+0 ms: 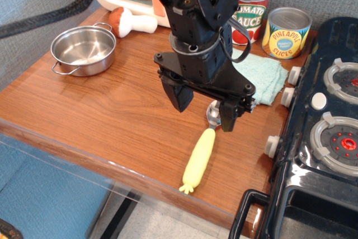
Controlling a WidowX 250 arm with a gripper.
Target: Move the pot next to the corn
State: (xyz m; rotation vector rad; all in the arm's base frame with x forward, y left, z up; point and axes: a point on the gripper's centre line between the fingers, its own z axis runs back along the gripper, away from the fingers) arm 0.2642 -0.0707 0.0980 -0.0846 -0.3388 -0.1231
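The pot (84, 50), a small shiny steel pan with two wire loop handles, sits on the wooden table (100, 110) at the far left. The corn (199, 159), a pale yellow cob with a frilled tip toward the front edge and a spoon bowl (213, 113) at its far end, lies near the front right. My gripper (204, 113) hangs open and empty just above the corn's far end, well to the right of the pot.
A brown-capped toy mushroom (131, 22) lies behind the pot. Two food cans (250, 12) (286, 33) stand at the back right, with a green cloth (258, 74) before them. A black toy stove (324, 132) borders the table's right side.
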